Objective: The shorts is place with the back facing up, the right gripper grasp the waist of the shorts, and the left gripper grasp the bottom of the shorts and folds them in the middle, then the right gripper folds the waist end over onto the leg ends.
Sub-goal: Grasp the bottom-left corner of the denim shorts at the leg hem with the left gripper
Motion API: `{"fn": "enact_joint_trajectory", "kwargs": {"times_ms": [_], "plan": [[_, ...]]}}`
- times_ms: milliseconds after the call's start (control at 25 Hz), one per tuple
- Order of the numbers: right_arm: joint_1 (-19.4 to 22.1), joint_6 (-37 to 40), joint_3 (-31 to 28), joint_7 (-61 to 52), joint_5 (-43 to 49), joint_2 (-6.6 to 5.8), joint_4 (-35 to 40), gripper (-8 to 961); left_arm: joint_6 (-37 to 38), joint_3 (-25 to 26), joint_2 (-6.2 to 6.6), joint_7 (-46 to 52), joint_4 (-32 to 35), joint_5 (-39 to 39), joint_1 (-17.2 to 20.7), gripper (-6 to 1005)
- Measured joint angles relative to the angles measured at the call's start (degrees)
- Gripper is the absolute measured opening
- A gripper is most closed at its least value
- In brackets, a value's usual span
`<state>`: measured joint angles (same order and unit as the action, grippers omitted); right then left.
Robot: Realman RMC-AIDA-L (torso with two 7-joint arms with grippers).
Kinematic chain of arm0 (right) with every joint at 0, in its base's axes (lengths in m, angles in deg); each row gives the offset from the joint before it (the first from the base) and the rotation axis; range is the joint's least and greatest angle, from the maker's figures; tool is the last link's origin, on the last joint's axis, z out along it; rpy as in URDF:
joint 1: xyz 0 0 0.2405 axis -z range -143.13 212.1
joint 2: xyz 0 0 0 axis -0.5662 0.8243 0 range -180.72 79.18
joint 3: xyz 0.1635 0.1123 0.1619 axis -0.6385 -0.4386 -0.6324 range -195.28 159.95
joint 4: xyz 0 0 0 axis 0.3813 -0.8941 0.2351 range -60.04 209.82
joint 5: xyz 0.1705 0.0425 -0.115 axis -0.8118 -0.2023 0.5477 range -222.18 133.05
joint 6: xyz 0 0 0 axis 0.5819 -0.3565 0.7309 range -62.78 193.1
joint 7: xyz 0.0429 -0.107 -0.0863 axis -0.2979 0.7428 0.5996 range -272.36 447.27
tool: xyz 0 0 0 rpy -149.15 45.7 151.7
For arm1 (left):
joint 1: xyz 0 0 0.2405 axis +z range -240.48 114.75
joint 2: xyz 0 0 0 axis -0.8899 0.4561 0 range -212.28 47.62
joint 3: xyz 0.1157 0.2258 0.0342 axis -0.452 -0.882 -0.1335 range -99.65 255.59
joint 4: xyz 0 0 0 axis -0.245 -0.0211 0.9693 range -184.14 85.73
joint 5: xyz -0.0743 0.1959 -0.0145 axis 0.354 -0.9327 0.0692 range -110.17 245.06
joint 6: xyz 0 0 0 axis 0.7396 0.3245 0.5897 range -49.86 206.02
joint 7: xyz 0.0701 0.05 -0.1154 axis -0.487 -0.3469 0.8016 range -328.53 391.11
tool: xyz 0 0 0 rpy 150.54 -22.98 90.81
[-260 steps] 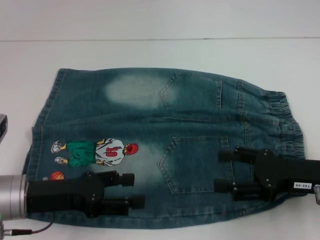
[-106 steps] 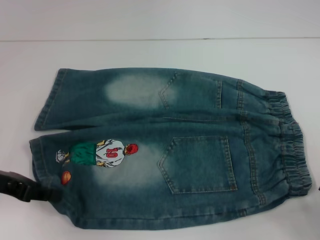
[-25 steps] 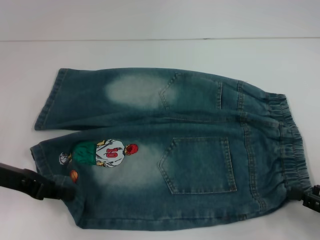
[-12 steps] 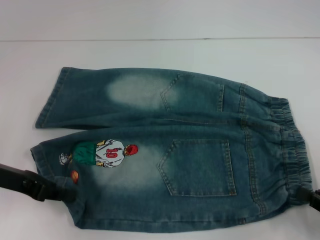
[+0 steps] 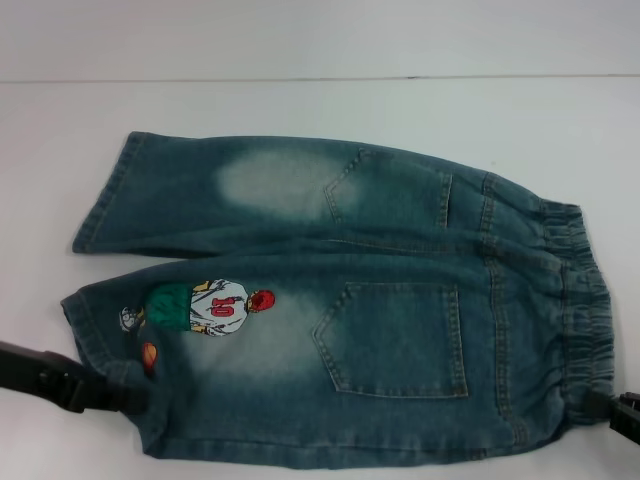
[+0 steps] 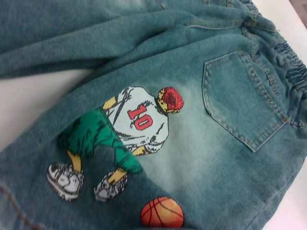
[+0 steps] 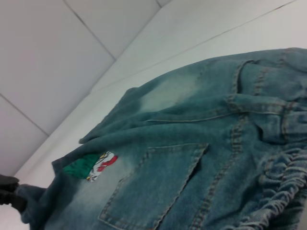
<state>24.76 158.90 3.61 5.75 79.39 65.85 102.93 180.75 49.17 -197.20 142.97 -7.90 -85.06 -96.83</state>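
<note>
The shorts (image 5: 340, 300) lay back side up on the white table (image 5: 300, 105), with the elastic waist (image 5: 585, 300) toward the robot's right and the leg hems (image 5: 95, 260) toward its left. Two back pockets (image 5: 395, 340) faced upward. The cartoon player print (image 5: 200, 305) and the orange ball (image 5: 149, 352) sat on the near leg, close to its hem.

The left gripper (image 5: 120, 392) was at the near left corner of the shorts, touching the hem just beside the ball. Its jaws were closed on the bunched hem fabric. The near leg was lifted and puckered at that corner, and a gap separated the two legs at the hem end.

The right gripper (image 5: 612, 408) was at the near right corner, touching the gathered waist. Only its tip showed at the frame edge; its jaws had just closed on the waist fabric.
</note>
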Motion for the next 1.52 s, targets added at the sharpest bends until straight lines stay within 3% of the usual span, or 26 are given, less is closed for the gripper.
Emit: {"fn": "enact_joint_trajectory", "kwargs": {"times_ms": [400, 480, 880, 1520], "plan": [[-0.3, 5.3, -0.3, 2.3, 0.8, -0.14, 0.1, 47, 1.5, 5.8, 0.35, -3.5, 0.0, 2.0, 1.6, 91], [-0.3, 5.3, -0.5, 2.2, 0.7, -0.18, 0.2, 47, 1.6, 9.5, 0.88, -4.6, 0.1, 2.5, 2.1, 91], [0.5, 4.3, -5.3, 1.3, 0.9, -0.82, 0.7, 47, 1.8, 18.6, 2.69, -6.0, 0.8, 2.7, 3.4, 91], [0.1, 2.8, -9.0, -1.8, 0.7, -1.40, 2.4, 46, -1.0, 22.4, 3.36, -5.8, 2.0, 6.1, 4.1, 91]]}}
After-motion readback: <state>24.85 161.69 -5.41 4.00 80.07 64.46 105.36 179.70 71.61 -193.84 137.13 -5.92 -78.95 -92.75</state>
